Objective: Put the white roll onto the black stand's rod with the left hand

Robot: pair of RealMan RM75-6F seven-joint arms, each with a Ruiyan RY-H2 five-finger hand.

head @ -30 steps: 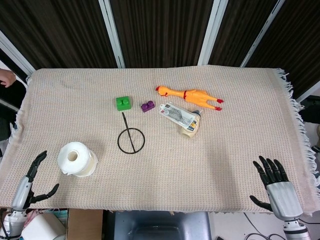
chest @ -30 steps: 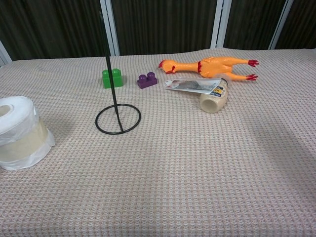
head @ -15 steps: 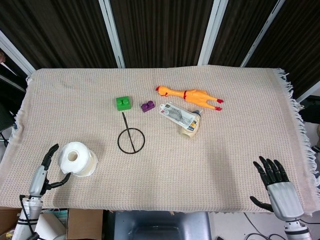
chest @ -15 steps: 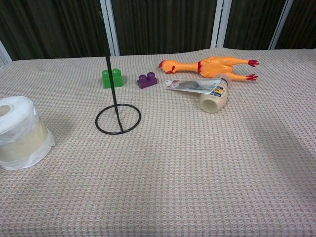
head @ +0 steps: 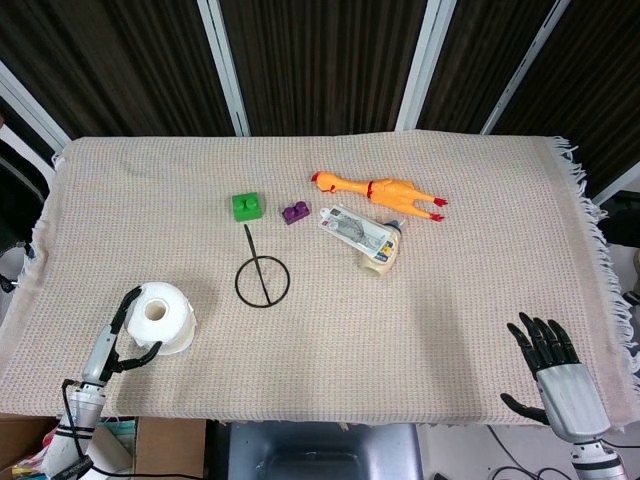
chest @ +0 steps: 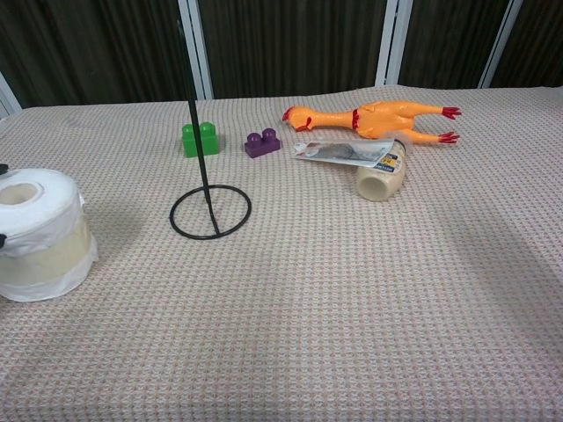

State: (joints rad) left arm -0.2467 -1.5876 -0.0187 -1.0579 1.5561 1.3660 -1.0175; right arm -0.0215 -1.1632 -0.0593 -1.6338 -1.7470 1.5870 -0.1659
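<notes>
The white roll [head: 163, 317] stands on end on the cloth at the front left, its core hole facing up; the chest view shows the roll [chest: 40, 233] at the left edge. My left hand [head: 118, 335] lies against the roll's left side, fingers [head: 127, 302] and thumb spread around it, and the roll still rests on the cloth. Only dark fingertips [chest: 2, 169] show in the chest view. The black stand [head: 262, 282] sits to the roll's right, its thin rod [chest: 195, 114] upright. My right hand [head: 553, 375] is open at the front right edge, holding nothing.
Behind the stand lie a green block [head: 247, 206] and a purple block [head: 295, 212]. A rubber chicken [head: 380, 191], a flat packet [head: 355, 228] and a cream tube [head: 384, 254] lie at the centre right. The cloth's front edge [head: 300, 415] runs close to both hands.
My left hand has moved right along the front edge until it touches the roll. The roll has shifted slightly to the right and stands straighter. The right hand has stayed put.
</notes>
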